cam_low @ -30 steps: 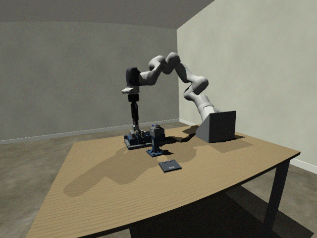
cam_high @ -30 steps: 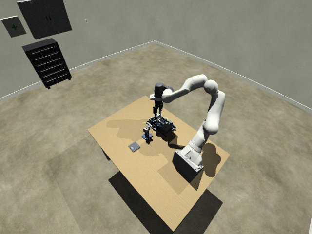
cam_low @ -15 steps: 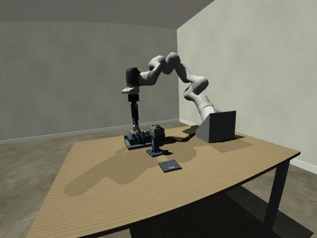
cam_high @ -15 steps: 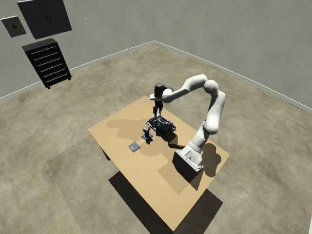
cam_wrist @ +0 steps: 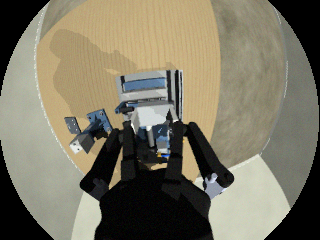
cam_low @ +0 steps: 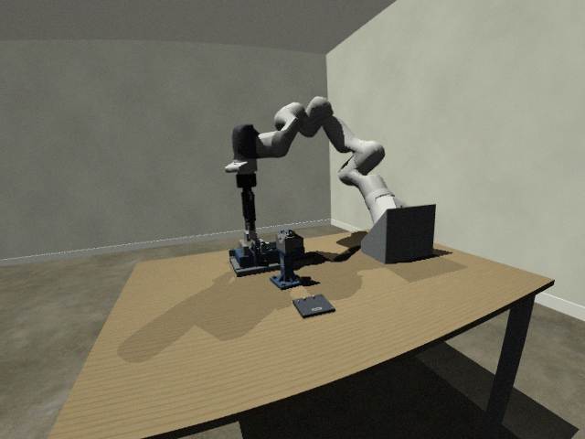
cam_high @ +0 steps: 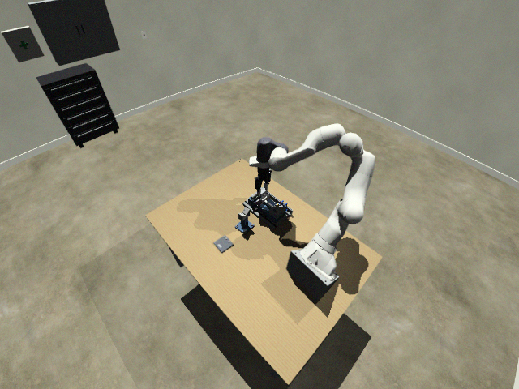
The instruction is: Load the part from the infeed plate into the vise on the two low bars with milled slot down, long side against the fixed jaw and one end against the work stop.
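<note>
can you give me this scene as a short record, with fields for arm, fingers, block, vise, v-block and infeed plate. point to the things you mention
arm: reaching over the vise
fingers: closed on the block
block (cam_wrist: 154, 115): held at the vise; slot direction cannot be told
vise (cam_high: 274, 211) (cam_low: 243, 270): on the table, under the fingers
v-block: on a blue-footed post beside the vise
infeed plate (cam_high: 223, 244) (cam_low: 313, 306): flat on the table, no block on it

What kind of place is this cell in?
Probably a workshop or machine-tending test room: a black multi-drawer cabinet, a white panel with a green cross, and a white jointed arm on a wooden table.
</note>
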